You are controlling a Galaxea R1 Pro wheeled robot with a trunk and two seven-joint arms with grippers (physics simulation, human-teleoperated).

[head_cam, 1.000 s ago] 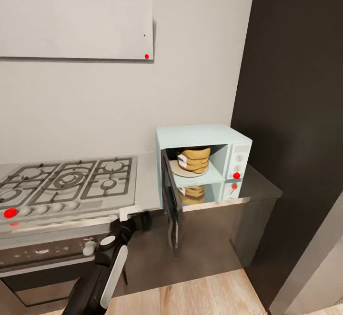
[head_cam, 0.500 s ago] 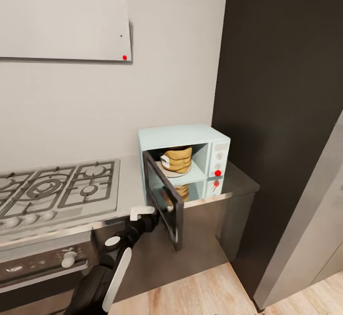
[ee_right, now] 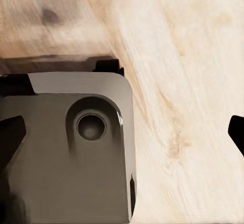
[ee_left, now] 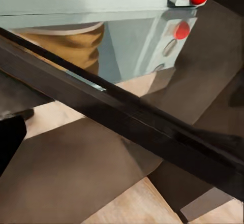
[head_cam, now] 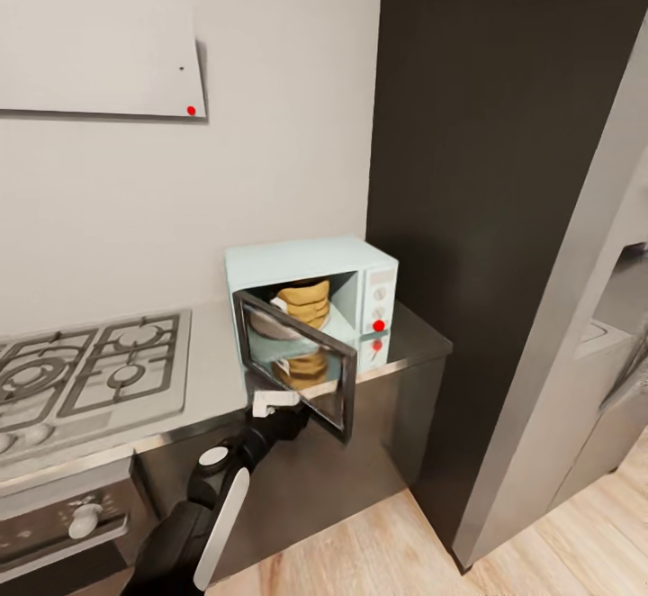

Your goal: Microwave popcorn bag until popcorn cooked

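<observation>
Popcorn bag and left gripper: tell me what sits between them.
In the head view, the microwave's half-open glass door stands between the left gripper and the popcorn bag, which sits inside the microwave.

Microwave door (head_cam: pixel 301 364) further closed by left hand (head_cam: pixel 274 407).

popcorn bag (head_cam: pixel 303 300): upright inside microwave (head_cam: pixel 310 301) | door half-open | on countertop (head_cam: pixel 212 371)

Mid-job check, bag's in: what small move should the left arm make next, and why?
Probably push the microwave door on toward shut with the left gripper. The popcorn bag already sits inside the microwave, the door stands only part closed, and the gripper is at the door's lower edge.
</observation>
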